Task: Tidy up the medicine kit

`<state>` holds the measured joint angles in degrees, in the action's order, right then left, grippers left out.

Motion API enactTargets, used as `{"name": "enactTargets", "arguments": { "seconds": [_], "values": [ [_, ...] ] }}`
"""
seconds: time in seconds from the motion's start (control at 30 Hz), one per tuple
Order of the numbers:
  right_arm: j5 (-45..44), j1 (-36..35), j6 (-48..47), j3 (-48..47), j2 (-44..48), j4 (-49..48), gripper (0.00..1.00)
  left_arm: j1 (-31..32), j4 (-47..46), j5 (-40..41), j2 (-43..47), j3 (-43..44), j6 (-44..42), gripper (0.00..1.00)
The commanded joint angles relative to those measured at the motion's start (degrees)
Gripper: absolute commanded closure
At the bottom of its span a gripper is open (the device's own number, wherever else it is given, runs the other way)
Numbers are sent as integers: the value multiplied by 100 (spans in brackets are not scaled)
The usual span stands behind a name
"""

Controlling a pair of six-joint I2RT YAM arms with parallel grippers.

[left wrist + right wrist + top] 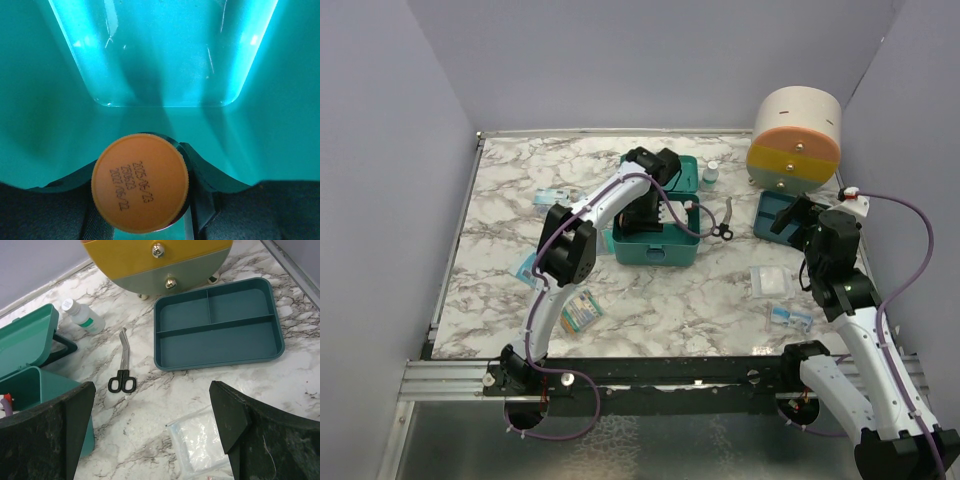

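Your medicine kit (655,250) sits open in the middle of the marble table (500,230), its hinged lid tilted back toward the far wall. Your left gripper (149,220) is down inside the box, clamped on an orange-capped bottle (140,182). The cap faces the wrist camera and has dates printed on it, and the kit's teal floor and walls fill the rest of that view.

Your right gripper (150,390) hangs with its jaws wide apart, gripping nothing, near a flat teal tray (215,342) divided into three compartments. Black-handled scissors (122,365) lie between kit and tray. A small white bottle (710,175) stands just beside the kit's lid. A round drawer unit (798,140) stands behind the tray, and a clear packet (197,440) lies on the marble under your right gripper.
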<state>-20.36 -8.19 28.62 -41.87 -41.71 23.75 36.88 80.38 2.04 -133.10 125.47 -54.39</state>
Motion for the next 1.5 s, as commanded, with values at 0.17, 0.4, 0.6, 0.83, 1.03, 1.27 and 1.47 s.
{"name": "enactTargets", "arguments": {
  "seconds": [0.17, 0.4, 0.6, 0.83, 1.03, 1.27, 1.47],
  "values": [
    [-222, -19, -54, 60, 93, -165, 0, 27, -107, 304, -54, 180, -69, 52],
    [-252, -18, -78, 113, 59, -157, 0, 26, -106, 127, -59, 285, -43, 22],
    [-143, -14, -239, 185, 5, -235, 0, 21, 46, -79, -29, 679, 30, 21],
    [354, -22, -812, 196, -522, -817, 0, 21, 37, -576, 488, 1361, 323, 21],
    [995, -25, -1143, -149, -1312, -1151, 0, -12, -689, -870, 1567, 659, 945, 19],
    [1258, -114, -1235, -169, -2180, -2061, 0, -480, -1267, -933, 2116, 237, 1909, 19],
    [863, -625, -1441, -582, -3224, -2693, 0, -1168, -1376, -1180, 2212, 301, 2730, 18]
  ]
}}
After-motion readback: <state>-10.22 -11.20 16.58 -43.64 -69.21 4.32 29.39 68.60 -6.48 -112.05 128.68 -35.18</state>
